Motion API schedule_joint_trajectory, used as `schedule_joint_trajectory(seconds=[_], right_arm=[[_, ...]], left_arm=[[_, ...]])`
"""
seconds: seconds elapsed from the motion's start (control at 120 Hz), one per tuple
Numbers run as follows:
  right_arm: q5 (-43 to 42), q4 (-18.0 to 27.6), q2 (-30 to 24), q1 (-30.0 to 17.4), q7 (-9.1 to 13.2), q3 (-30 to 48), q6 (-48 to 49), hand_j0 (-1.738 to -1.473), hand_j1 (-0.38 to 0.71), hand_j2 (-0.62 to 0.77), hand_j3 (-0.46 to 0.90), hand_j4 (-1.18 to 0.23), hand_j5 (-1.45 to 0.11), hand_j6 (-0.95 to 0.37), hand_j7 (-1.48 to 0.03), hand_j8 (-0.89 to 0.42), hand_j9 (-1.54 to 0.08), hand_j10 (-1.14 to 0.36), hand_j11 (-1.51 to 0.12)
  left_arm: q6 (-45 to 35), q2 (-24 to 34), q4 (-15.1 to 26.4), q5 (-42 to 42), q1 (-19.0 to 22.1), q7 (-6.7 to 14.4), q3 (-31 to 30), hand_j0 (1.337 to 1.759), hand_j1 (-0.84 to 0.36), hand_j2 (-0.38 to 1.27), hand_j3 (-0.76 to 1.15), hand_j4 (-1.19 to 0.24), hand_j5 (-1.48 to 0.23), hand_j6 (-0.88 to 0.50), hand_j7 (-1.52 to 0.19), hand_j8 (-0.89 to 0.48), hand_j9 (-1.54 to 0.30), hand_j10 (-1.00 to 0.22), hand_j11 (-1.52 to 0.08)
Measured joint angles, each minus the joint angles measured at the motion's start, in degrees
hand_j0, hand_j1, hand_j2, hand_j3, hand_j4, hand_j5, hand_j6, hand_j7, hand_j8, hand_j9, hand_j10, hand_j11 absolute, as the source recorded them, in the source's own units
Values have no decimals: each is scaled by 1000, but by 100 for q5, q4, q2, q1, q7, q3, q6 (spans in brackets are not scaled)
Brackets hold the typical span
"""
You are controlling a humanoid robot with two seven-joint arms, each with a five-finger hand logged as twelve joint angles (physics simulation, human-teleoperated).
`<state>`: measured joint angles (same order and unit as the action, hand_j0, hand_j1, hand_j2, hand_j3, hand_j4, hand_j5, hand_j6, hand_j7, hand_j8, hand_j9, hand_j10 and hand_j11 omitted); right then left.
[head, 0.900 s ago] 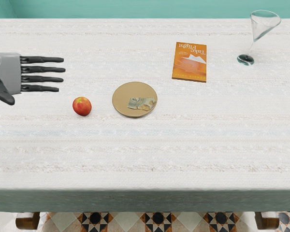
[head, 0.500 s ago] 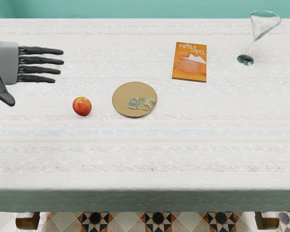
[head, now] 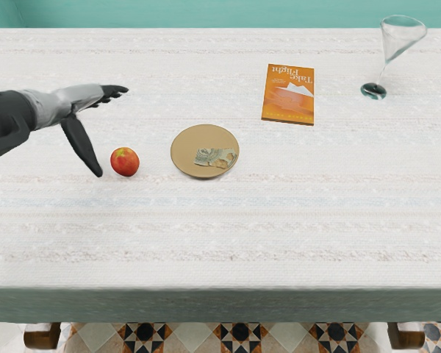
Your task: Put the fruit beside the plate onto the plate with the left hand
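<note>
A red apple (head: 125, 162) lies on the white table, just left of a round tan plate (head: 195, 140). A crumpled greenish scrap (head: 214, 157) rests on the plate's right half. My left hand (head: 95, 125) reaches in from the left edge, turned edge-on, open and holding nothing. Its fingers (head: 112, 92) point right behind the apple, and its thumb (head: 82, 145) hangs down just left of the apple, a small gap apart. The right hand is out of view.
An orange book (head: 288, 93) lies behind and right of the plate. A clear cocktail glass (head: 393, 51) stands at the far right corner. The table's front edge (head: 220, 294) runs along the bottom.
My left hand has moved right toward the apple and rolled from flat to edge-on, thumb now pointing down beside the fruit. Apple and plate have not moved.
</note>
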<state>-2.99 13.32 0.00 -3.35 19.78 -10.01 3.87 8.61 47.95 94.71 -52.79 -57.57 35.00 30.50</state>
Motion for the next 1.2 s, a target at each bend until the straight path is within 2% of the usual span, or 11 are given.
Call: schedule_joint_trajectory(seconds=[0.167,0.35,0.508,0.758,1.2], right_arm=[[0,-4,0,1,0,6,0,-1658,-349,0,0,0,0,0,0,0,0,0,0],[-1,1,0,1,0,8,0,-1658,-349,0,0,0,0,1,0,0,0,0,0],[-1,4,0,1,0,10,0,-1658,-349,0,0,0,0,1,0,1,0,0,0],[0,0,0,1,0,8,0,-1658,-349,0,0,0,0,0,0,0,0,0,0],[-1,-5,0,22,0,15,0,-1658,-349,0,0,0,0,1,0,1,0,0,0]], left_arm=[[-489,-372,-37,-826,523,0,-16,1658,320,7,0,-29,-34,-30,-34,-30,-33,-29,-33],[-656,-490,-234,-1001,764,0,-5,1658,323,7,0,-27,-31,-29,-31,-28,-31,-27,-31],[-670,-765,-516,-1029,809,0,-2,1658,323,7,0,-27,-31,-28,-31,-28,-30,-27,-30],[-661,-1232,-1215,-1051,818,0,-8,1658,318,8,0,-30,-36,-32,-35,-31,-35,-30,-35],[-691,-1589,-1876,-1080,854,0,-14,1658,180,31,0,-146,-186,-147,-186,-147,-186,-145,-186]])
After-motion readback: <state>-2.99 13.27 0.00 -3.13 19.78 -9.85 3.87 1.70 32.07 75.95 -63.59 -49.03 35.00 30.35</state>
